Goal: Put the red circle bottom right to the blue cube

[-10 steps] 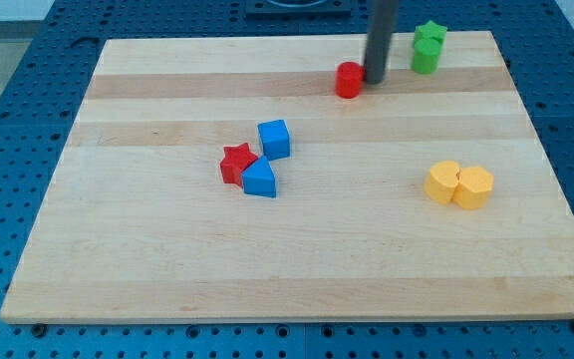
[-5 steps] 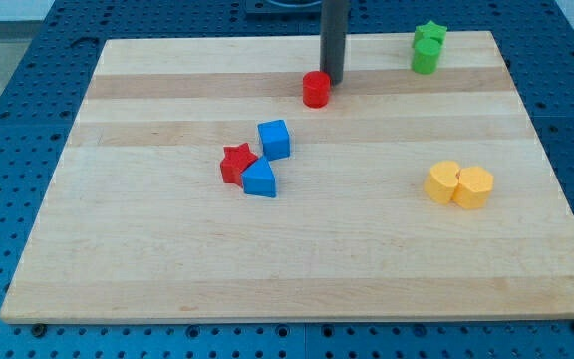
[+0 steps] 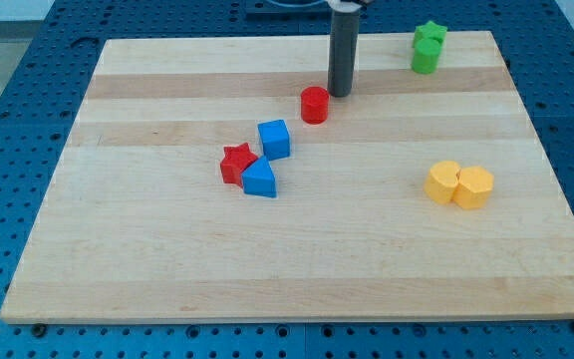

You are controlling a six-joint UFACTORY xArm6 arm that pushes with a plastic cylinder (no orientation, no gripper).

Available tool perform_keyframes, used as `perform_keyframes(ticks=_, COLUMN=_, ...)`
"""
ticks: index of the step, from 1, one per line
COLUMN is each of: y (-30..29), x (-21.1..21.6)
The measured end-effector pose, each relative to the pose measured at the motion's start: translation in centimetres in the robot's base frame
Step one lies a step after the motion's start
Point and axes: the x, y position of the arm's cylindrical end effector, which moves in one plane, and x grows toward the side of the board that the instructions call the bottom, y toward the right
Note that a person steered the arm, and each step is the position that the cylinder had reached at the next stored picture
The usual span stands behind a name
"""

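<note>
The red circle (image 3: 314,104), a short red cylinder, stands on the wooden board (image 3: 167,249) above and to the right of the blue cube (image 3: 275,139). My tip (image 3: 340,94) is just to the upper right of the red circle, very close to it or touching it. A red star (image 3: 236,164) and a blue triangular block (image 3: 259,179) sit together just below and left of the blue cube.
Two green blocks (image 3: 428,47) sit stacked close together at the view's top right. Two yellow blocks (image 3: 459,184) sit side by side at the right. Blue perforated table (image 3: 8,120) surrounds the board.
My tip swept left from the top right, pushing the red circle left and down toward the blue cube. In the last half second the circle slid a little further down.
</note>
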Motion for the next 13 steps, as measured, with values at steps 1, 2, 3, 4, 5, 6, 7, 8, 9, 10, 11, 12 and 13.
perform_keyframes(ticks=1, y=-4.1, x=-0.4)
perform_keyframes(ticks=2, y=-6.3, x=0.2)
perform_keyframes(ticks=3, y=-5.0, x=1.4)
perform_keyframes(ticks=4, y=-3.3, x=3.9)
perform_keyframes(ticks=5, y=-3.4, x=4.5)
perform_keyframes(ticks=6, y=-3.7, x=4.8)
perform_keyframes(ticks=7, y=-3.7, x=7.8)
perform_keyframes(ticks=8, y=-3.7, x=9.1)
perform_keyframes(ticks=9, y=-2.9, x=6.8)
perform_keyframes(ticks=10, y=-0.3, x=4.8)
perform_keyframes(ticks=11, y=2.2, x=6.2)
perform_keyframes(ticks=12, y=1.9, x=7.2)
perform_keyframes(ticks=13, y=-2.0, x=7.9)
